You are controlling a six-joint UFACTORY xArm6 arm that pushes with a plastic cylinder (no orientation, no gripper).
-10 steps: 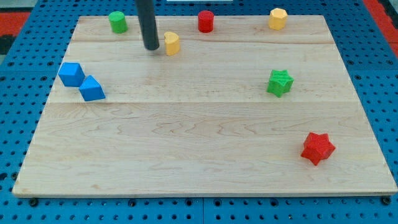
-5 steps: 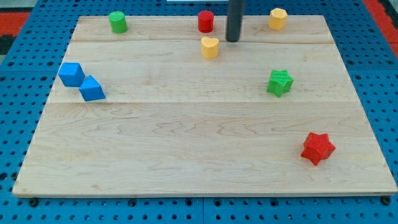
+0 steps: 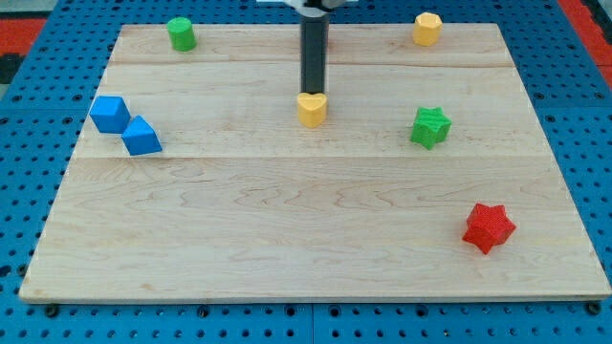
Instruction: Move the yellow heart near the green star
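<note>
The yellow heart [image 3: 312, 109] lies on the wooden board [image 3: 287, 220], above the board's middle. My tip [image 3: 313, 92] stands right at the heart's upper edge, touching or nearly touching it. The green star [image 3: 430, 126] lies to the heart's right, about a fifth of the view's width away, with bare board between them. The rod rises from the tip to the view's top and hides the red cylinder behind it.
A green cylinder [image 3: 180, 33] is at the top left and a yellow hexagonal block [image 3: 427, 29] at the top right. Two blue blocks [image 3: 110, 114] [image 3: 142, 137] sit at the left edge. A red star [image 3: 489, 227] lies at the lower right.
The yellow heart has moved right, then down the view toward the board's middle. My tip swung from the heart's left to its right and now stands just above it.
</note>
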